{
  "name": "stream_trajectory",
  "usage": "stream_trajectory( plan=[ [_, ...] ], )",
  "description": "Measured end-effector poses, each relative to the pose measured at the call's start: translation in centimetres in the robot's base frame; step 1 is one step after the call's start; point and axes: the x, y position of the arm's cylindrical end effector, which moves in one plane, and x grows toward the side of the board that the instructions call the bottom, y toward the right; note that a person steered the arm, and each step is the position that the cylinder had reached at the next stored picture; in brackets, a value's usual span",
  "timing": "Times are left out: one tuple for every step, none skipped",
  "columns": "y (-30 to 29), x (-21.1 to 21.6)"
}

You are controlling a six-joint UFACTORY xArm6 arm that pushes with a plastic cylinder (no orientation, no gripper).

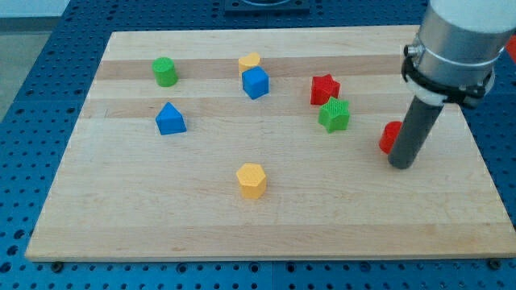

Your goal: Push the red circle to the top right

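Observation:
The red circle [389,137] lies near the view's right side of the wooden board [266,217], partly hidden behind my rod. My tip [401,164] rests on the board just right of and below the red circle, touching or nearly touching it. The rod rises to the arm's grey cylinder at the view's top right.
A red star [324,89] and a green star [334,115] sit left of the red circle. A blue cube [255,82] with a yellow block [249,61] behind it, a green cylinder [165,72], a blue triangular block [170,119] and a yellow hexagon [251,180] lie farther left.

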Motion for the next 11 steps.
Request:
stream_trajectory(
  plan=[
    [-0.1, -3.5],
    [-0.3, -6.6],
    [-0.4, -9.8],
    [-1.6, -13.1],
    [-2.5, -16.5],
    [-2.5, -19.0],
    [-2.5, -19.5],
    [-2.5, -18.6],
    [-1.2, -18.2],
    [-0.2, -19.1],
    [0.8, -19.3]
  ],
)
